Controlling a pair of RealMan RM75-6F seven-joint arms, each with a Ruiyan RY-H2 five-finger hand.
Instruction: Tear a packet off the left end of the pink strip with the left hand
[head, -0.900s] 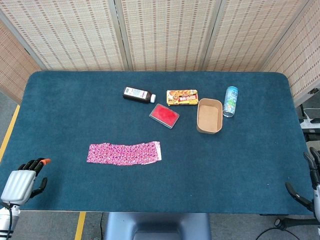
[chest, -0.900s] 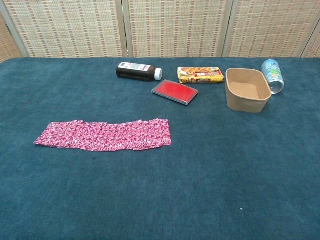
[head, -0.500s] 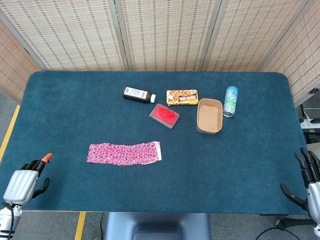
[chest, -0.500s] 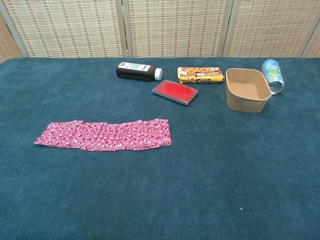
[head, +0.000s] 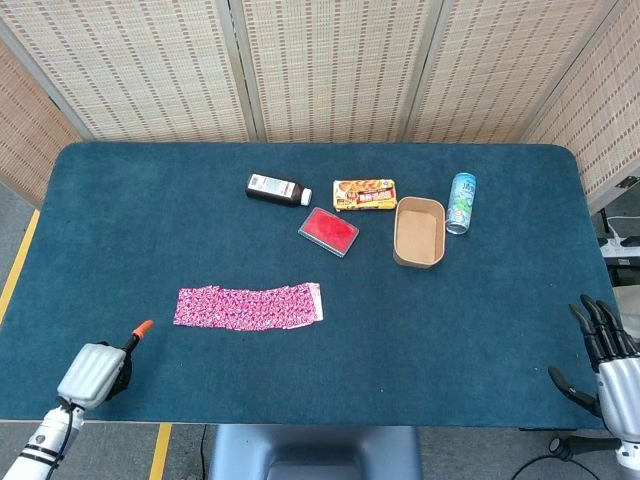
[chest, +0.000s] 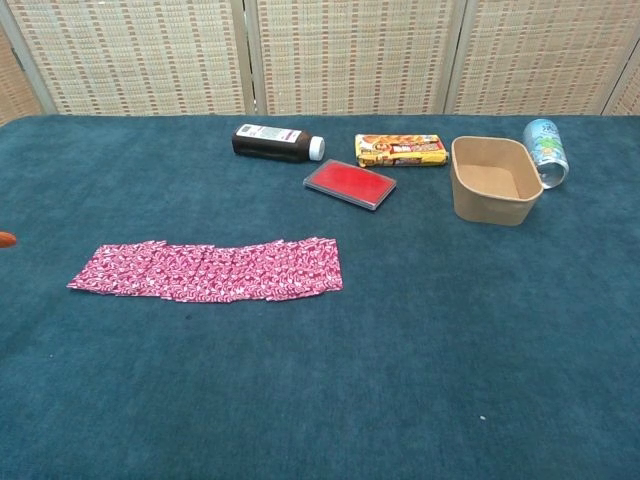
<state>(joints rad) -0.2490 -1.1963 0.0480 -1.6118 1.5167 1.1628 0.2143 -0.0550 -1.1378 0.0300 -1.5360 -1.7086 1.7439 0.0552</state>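
Head view showed the left hand (head: 97, 366) over the table's near left edge, its back to the camera and one orange fingertip pointing out; whether it was clenched or released could not be told. It held nothing and was apart from the pink strip (head: 248, 307), which lay flat just beyond it, left of center on the blue table (head: 480, 330). The strip looked light, thin and floppy, so its leftmost packet probably wants a firm pinch near the perforation.
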